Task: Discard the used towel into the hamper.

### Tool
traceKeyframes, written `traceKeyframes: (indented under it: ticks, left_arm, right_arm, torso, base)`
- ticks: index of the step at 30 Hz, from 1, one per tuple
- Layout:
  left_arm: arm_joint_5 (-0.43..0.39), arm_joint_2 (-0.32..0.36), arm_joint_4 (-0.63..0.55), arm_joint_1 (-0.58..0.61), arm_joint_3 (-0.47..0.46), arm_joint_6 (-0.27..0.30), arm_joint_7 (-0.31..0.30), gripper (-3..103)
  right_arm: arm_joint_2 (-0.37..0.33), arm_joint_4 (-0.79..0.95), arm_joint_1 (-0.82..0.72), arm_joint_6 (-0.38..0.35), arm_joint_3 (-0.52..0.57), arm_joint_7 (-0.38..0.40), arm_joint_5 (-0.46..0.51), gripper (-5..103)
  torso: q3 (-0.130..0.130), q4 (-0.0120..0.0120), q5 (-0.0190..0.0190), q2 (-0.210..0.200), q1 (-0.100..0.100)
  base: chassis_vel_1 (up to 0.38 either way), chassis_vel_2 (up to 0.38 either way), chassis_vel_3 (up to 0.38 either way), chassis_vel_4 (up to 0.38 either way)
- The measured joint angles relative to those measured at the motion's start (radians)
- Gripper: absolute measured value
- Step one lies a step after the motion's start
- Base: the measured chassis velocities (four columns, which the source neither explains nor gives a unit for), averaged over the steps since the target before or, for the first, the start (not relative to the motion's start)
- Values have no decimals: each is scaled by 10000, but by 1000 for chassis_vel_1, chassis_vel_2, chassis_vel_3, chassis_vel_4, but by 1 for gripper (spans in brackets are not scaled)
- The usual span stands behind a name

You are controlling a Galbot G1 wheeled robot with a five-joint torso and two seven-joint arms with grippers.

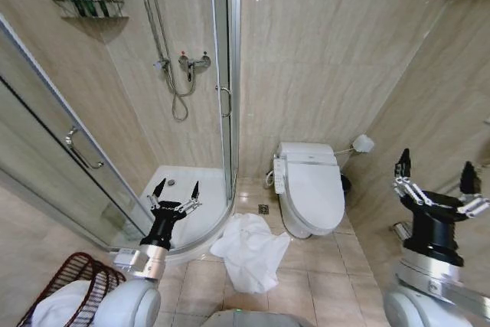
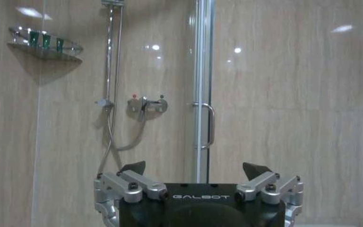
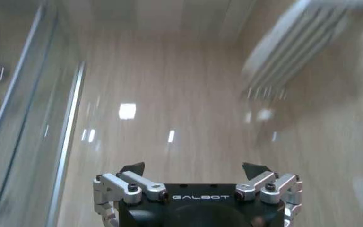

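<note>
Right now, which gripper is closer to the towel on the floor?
Left. The left gripper hangs open just beside the white towel, toward the shower; the right gripper is open past the toilet, farther off.

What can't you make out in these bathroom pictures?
- Hamper, head view: cut off by the bottom edge and partly hidden by the left arm; its base and contents are unclear.
- Bottles on the shower shelf: too small to read.
- Towel: underside hidden by its folds.
- Right wrist view: wall fixture is motion-blurred, unidentifiable.
</note>
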Motion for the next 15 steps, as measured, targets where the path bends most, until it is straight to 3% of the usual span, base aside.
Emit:
traceKeyframes:
  ticks: [1, 11, 13, 15]
  left_arm:
    - [0, 0, 0, 0, 0, 0, 0, 100]
    - [0, -1, 0, 0, 0, 0, 0, 100]
    - [0, 0, 0, 0, 0, 0, 0, 100]
    - [0, 0, 0, 0, 0, 0, 0, 100]
  right_arm:
    - [0, 0, 0, 0, 0, 0, 0, 100]
    - [50, -2370, -123, -2864, -345, -1940, 924, 100]
    - [-3, -2669, 23, -2892, -428, -1830, 1017, 100]
    - [-115, -3233, 319, -2185, -606, -1237, 988, 100]
  torso:
    - [0, 0, 0, 0, 0]
    - [0, 0, -1, 0, 0]
    - [0, 0, -2, 0, 0]
    - [0, 1, 2, 0, 0]
  base:
    - [0, 0, 0, 0]
    - [0, 0, 0, 0]
    - [0, 0, 0, 0]
    - [0, 0, 0, 0]
